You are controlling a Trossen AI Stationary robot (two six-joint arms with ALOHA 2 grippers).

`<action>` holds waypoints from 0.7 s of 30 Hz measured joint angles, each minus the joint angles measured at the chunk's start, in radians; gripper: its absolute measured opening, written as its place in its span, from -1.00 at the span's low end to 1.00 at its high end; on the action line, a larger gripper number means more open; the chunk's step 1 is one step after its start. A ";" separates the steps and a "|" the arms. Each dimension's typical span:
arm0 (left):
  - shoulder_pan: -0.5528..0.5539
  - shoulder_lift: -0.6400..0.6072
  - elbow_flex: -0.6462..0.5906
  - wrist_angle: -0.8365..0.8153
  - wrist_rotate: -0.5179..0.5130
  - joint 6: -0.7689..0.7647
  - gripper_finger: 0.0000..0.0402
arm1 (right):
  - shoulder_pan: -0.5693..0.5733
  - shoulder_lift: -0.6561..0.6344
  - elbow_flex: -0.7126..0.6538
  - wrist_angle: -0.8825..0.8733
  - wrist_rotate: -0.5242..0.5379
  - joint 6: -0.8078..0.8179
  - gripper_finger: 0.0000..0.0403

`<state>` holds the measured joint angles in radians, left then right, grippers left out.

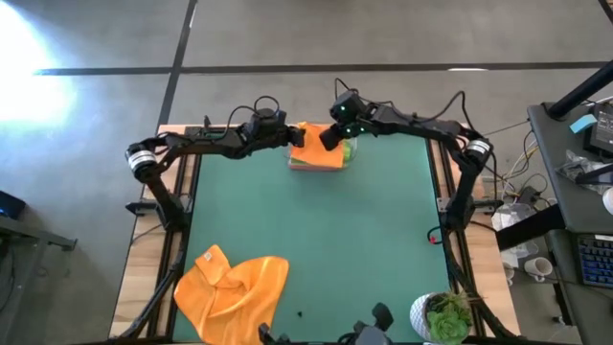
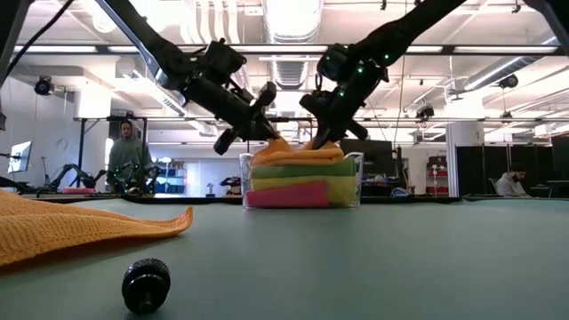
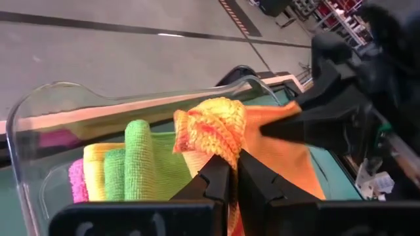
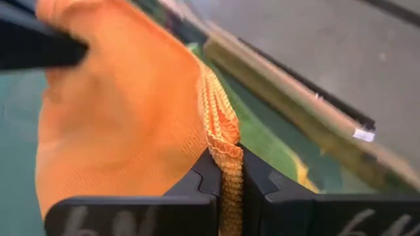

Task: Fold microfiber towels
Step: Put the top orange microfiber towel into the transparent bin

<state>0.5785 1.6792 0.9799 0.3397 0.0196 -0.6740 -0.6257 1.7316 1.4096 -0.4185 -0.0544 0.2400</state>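
Both hands, the left hand [image 3: 233, 172] and right hand [image 4: 226, 172], pinch the folded orange towel [image 1: 317, 149] atop the tray's [image 2: 356, 182] stack (another orange towel [image 1: 235, 292] lies well apart on the counter [image 1: 316, 240]).

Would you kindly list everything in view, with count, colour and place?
folded orange towel: one, orange, top of the stack in the tray, pinched by both hands
stacked towels: green, yellow, pink, under it
clear plastic tray: one, far table edge
loose orange towel: one, crumpled, near left corner
black knob: one, near edge
potted plant: one, green, near right corner
left hand: shut on the folded orange towel
right hand: shut on it too
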 joint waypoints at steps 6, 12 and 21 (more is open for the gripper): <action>0.016 0.001 0.004 0.002 -0.007 0.001 -0.99 | -0.039 0.022 0.047 -0.004 0.002 -0.050 -0.94; 0.022 0.001 0.002 0.000 -0.011 0.051 -0.99 | -0.048 0.072 0.055 -0.037 0.002 -0.072 -0.94; 0.022 0.001 -0.004 -0.013 -0.056 0.089 -0.99 | -0.049 0.099 0.055 -0.031 0.002 -0.076 -0.94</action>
<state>0.6010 1.6806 0.9757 0.3270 -0.0365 -0.5849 -0.6746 1.8309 1.4647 -0.4493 -0.0525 0.1642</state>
